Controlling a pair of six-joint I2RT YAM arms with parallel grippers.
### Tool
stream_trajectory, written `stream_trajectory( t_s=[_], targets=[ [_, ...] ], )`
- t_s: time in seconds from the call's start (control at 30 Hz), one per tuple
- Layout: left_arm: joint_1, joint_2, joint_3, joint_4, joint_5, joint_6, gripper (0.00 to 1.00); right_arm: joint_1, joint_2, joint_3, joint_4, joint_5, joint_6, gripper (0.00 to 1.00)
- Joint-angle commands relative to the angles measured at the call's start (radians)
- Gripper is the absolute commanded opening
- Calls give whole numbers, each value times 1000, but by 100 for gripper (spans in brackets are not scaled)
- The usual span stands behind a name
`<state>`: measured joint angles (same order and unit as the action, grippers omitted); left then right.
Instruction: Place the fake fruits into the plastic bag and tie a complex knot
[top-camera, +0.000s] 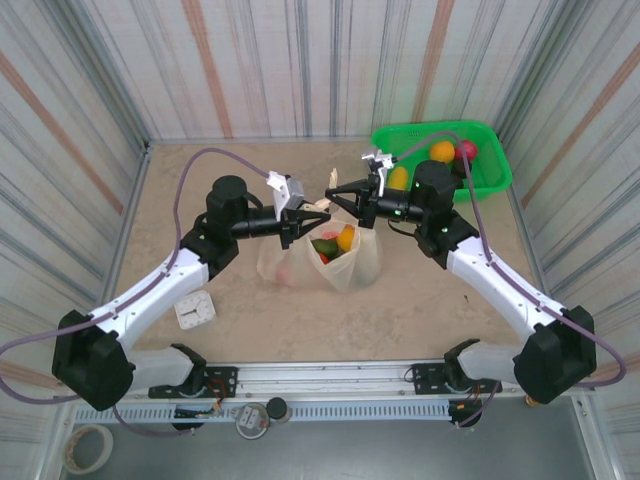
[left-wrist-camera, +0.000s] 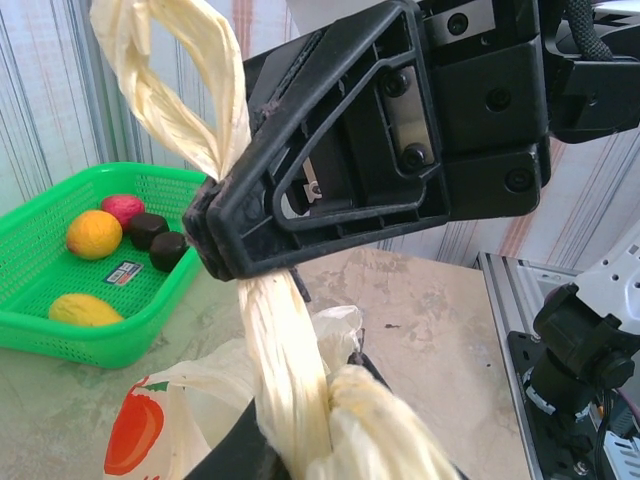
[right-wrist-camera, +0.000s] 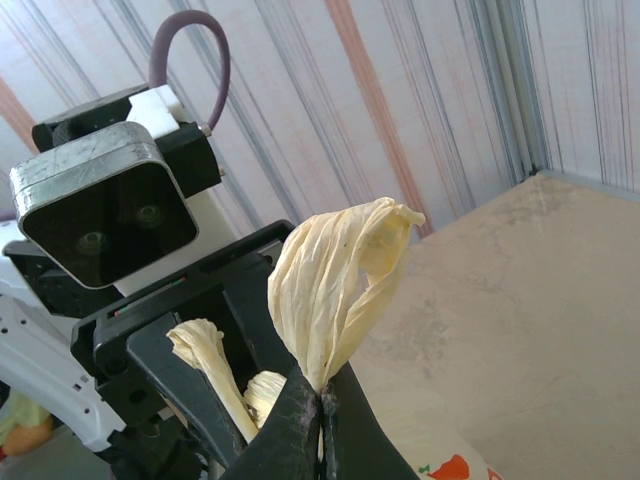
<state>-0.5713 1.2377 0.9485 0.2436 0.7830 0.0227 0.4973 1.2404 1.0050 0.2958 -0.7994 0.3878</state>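
Twisted cream handle (right-wrist-camera: 335, 290) pinched tight in right claw (right-wrist-camera: 320, 393); another strip (right-wrist-camera: 215, 365) inside left claw (top-camera: 303, 214), grip unclear. Bag (top-camera: 366, 262) mid-table with fruits (top-camera: 345, 238) inside. Red print (left-wrist-camera: 135, 430) on bag, unreadable. Left wrist view: green basket (left-wrist-camera: 70, 345), more fruit

Bright, even light; soft shadows; wrist-view foregrounds slightly blurred

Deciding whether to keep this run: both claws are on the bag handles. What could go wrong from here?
1. The right claw pinches the twisted handle loop only at its fingertips; a slip could undo the tie.
2. Several fruits sit in the green basket; knotting now may shut them out.
3. The bag mouth gapes; a hard pull could tip it.
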Motion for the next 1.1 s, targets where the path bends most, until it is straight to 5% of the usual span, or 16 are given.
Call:
stream_trajectory(
  t_s=[0.0,0.2,0.47,0.83,0.97,1.07],
  targets=[
    [4,-35,-11,13,-5,7,15,4,-40,-20,-9,19,-30,0],
    [5,-40,-8,4,0,11,1,-7,-61,-25,-20,23,-39,0],
    [4,-37,-11,12,18,8,0,-15,-108,-50,-3,71,-51,0],
    [-19,-37,-13,2,49,45,0,-8,-109,10,-50,59,-58,61],
    [-23,-41,-13,-4,44,53,0,-12,-80,73,-106,51,-60,62],
    [-23,-48,-16,-4,36,58,0,-22,-74,83,-109,61,-58,51]
  ],
)
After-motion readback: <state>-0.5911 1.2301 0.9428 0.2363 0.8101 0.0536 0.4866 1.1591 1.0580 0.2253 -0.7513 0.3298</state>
